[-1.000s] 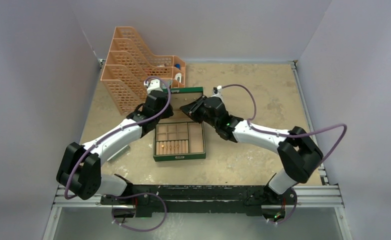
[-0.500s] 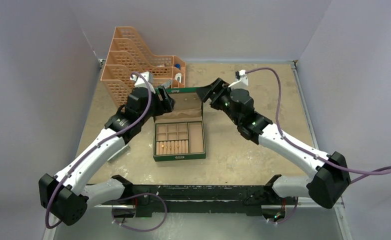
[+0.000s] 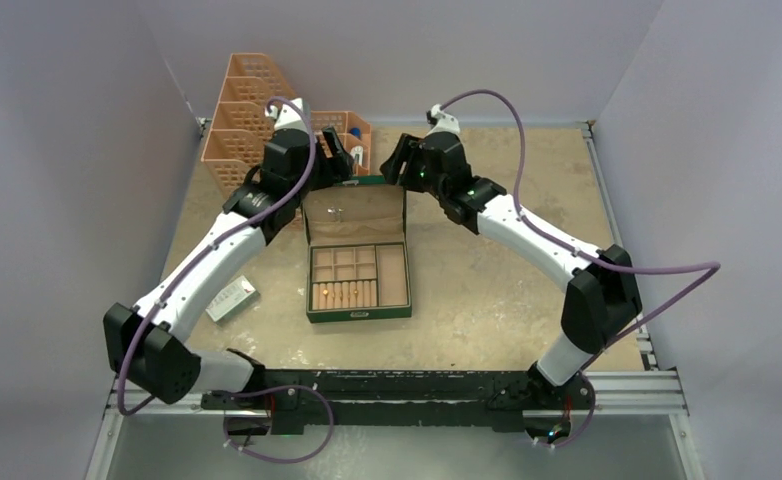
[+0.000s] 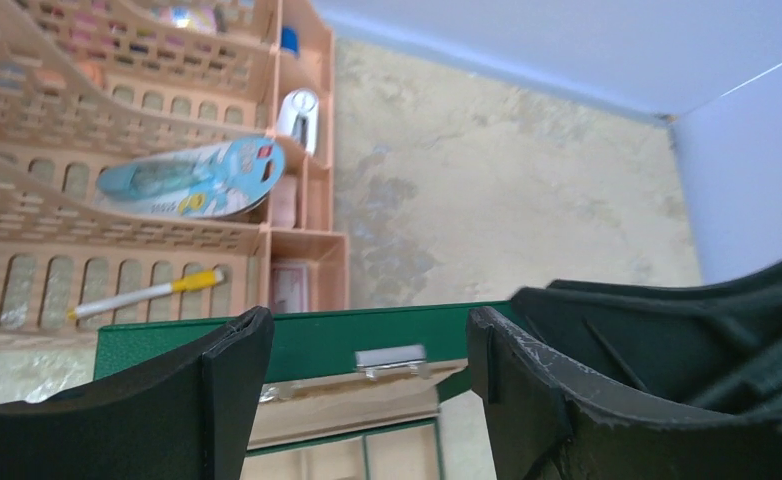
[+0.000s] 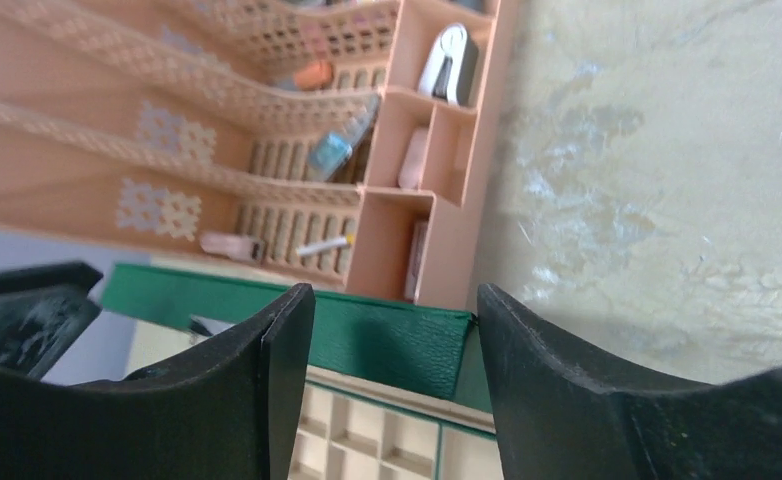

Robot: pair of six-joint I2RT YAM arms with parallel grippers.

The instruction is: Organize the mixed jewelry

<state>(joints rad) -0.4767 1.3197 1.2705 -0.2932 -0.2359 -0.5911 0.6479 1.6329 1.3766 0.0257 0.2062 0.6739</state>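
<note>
Open wide at the left end effector [image 4: 367, 322], gripping nothing. Frames between its fingers [image 4: 222, 400] the green top edge of the lid [image 4: 307, 345], with a small silver clasp [image 4: 390, 358] at mid-edge. Open too at the right end effector [image 5: 395, 300], gripping nothing, over the same edge nearer its right corner. From above, poised at the two far corners of the raised lid, one to each side. Below the lid, on the desk [image 3: 507, 300]: the green box [image 3: 359, 313], tan inside, split into small compartments. In the near-left row of the box, one gold-coloured glint of the mixed jewelry [image 3: 323, 291]; elsewhere too small to make out. Behind the left end effector, an orange mesh organizer [image 3: 229, 150]. Left of the box, well apart, a small white block [image 3: 231, 298].
</note>
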